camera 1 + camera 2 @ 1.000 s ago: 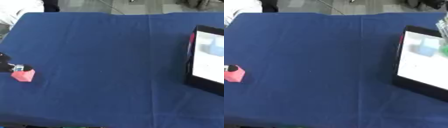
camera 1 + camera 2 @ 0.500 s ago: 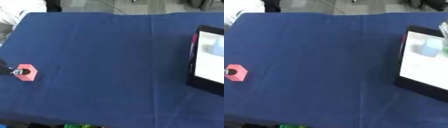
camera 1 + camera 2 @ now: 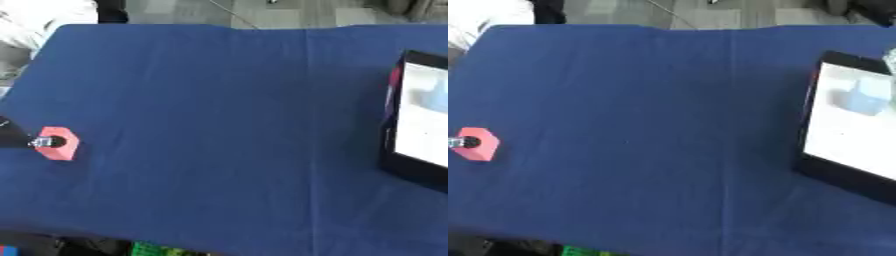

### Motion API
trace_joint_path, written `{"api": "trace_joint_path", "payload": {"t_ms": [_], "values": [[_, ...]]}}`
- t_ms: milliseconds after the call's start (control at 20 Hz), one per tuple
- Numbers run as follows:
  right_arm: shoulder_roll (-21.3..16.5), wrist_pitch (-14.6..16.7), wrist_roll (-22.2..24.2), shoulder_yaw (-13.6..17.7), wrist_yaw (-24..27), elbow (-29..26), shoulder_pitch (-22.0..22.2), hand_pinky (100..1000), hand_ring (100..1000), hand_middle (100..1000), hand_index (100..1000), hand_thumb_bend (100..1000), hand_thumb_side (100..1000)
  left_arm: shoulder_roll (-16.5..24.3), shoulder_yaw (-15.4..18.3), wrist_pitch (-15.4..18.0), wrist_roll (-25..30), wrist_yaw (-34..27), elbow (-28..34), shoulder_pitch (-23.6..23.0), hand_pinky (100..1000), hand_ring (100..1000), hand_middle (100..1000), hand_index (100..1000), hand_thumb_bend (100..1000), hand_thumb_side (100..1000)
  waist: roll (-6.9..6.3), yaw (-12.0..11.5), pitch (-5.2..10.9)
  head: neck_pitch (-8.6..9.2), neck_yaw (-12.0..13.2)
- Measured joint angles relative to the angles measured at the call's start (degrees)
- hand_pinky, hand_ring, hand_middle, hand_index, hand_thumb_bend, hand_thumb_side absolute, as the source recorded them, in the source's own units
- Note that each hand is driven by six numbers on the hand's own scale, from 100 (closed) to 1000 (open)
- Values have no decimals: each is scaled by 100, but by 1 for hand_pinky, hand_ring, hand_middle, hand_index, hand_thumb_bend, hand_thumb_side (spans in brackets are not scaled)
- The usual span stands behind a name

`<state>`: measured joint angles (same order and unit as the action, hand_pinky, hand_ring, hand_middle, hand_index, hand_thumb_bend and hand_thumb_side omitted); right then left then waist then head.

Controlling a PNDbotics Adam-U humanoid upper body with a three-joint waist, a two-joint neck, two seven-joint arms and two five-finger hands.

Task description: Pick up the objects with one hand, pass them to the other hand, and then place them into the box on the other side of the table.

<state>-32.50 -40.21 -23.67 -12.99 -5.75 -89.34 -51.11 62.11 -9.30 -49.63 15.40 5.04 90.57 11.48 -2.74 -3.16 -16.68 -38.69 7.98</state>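
Red block (image 3: pixel 59 143) at table's left edge on blue cloth (image 3: pixel 227 125) | left hand (image 3: pixel 16 138) at it, grip state cannot be told | box (image 3: pixel 852 125) far right, holding pale blue block (image 3: pixel 865 96)

A dark blue cloth (image 3: pixel 219 110) is covering the whole table, a crease running from far to near just right of its middle. Grey floor (image 3: pixel 289 12) is showing beyond the far edge, under even light
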Motion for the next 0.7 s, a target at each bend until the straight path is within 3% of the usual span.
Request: {"api": "trace_joint_path", "payload": {"t_ms": [700], "values": [[10,76,-76,-12,105,77,6,682,789,755,859,100,380,-156,-533,259,713,897,-837,503,872,905,793,752,762,568,-37,51,-37,-48,52]]}}
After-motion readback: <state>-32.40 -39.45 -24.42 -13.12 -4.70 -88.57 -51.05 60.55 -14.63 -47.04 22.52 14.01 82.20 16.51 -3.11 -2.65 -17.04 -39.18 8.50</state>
